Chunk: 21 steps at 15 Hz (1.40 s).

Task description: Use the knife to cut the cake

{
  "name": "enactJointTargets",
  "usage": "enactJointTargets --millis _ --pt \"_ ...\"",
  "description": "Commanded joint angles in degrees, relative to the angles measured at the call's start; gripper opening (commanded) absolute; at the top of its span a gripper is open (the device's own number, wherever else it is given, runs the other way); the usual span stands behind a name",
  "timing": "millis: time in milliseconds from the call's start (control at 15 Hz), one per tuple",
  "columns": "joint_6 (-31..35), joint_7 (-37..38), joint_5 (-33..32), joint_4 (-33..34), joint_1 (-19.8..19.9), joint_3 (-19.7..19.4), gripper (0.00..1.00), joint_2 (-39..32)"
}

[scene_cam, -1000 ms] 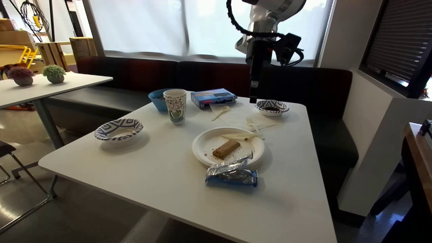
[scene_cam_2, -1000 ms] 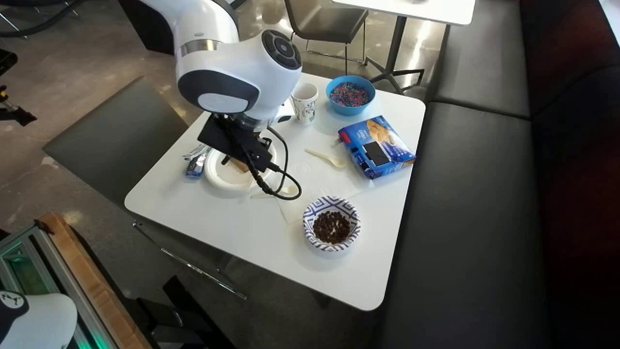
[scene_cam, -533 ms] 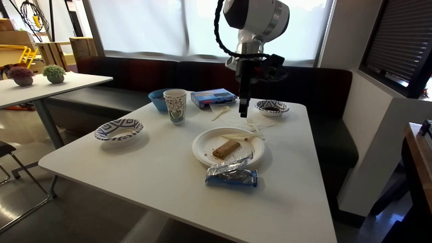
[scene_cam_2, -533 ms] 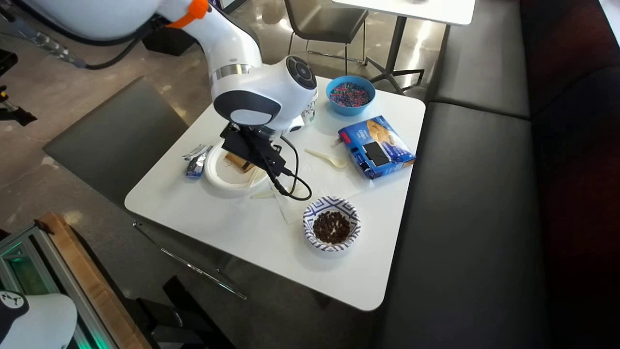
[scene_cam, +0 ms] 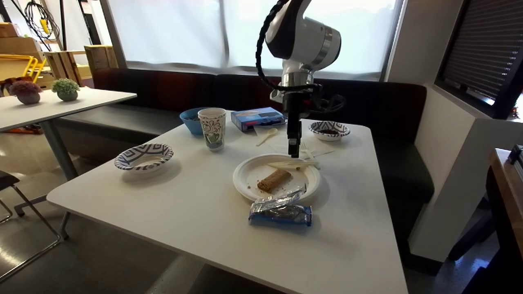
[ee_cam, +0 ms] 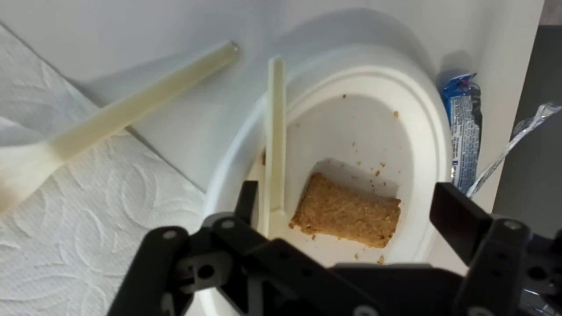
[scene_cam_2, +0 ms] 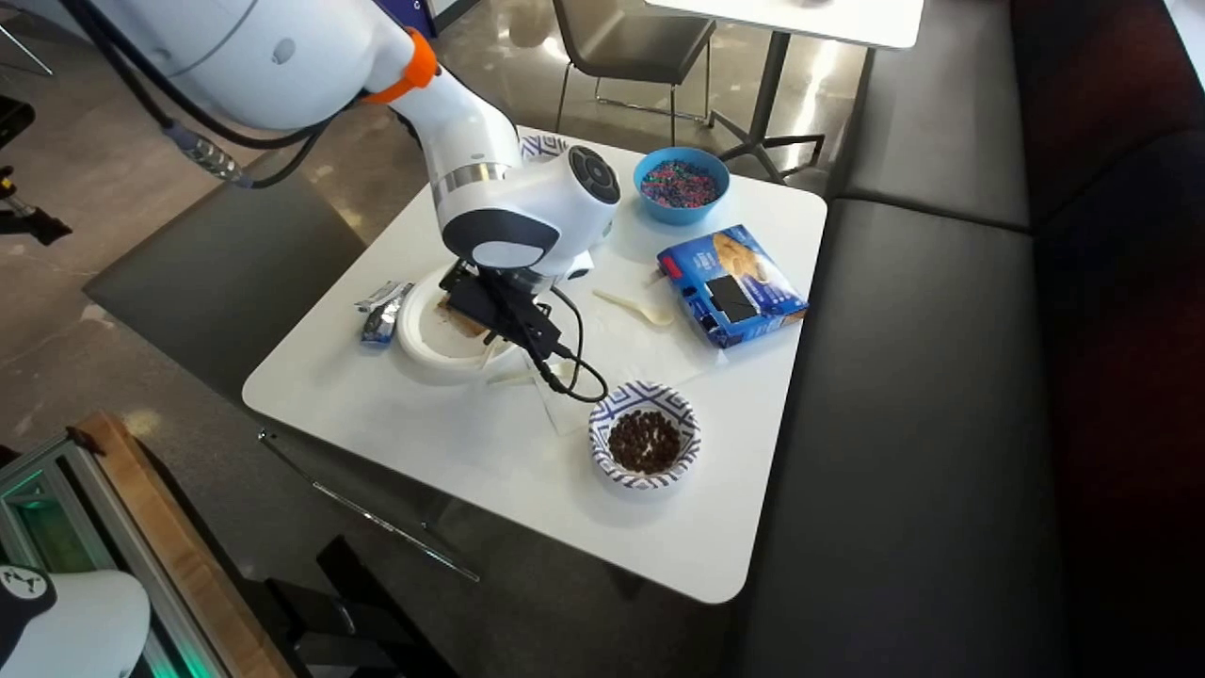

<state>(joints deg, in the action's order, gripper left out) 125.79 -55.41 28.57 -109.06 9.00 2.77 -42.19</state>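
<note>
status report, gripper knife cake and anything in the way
Gripper open, holding nothing. Knife resting on plate, handle over the rim. Cake beside it, looks uncut. Fork near knife handle, possible snag.

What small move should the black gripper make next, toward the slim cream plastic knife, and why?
Probably shift the open gripper sideways, centring it over the knife before lowering: in the wrist view, the brown, crumbly rectangular cake appears midway across the gripper's opening, the knife near one edge.
</note>
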Motion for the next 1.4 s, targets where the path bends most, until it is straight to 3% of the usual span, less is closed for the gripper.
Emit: enactJointTargets --millis 0,1333 --pt "0.74 2.74 -2.11 2.23 1.59 1.85 1.00 -2.30" --pt "-0.27 8.83 -4.67 3.63 2.48 3.67 1.00 -4.10"
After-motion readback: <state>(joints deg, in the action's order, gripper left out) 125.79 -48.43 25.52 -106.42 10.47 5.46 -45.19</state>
